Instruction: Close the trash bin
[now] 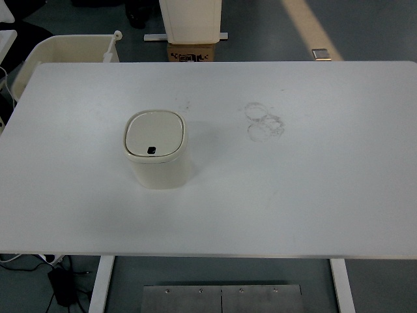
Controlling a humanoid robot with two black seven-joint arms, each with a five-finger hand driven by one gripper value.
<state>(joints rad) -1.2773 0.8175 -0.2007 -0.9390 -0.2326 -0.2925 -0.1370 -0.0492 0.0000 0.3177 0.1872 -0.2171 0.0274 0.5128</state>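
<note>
A small cream trash bin [156, 153] stands upright on the white table [293, 189], left of the middle. Its flat lid [154, 135] lies shut on top, with a small dark button near its front edge. Neither of my hands is in view.
Faint ring marks [263, 121] show on the table right of the bin. A larger cream tub [65, 49] stands on the floor beyond the table's far left corner. A cardboard box [190, 51] and a white cabinet stand behind the far edge.
</note>
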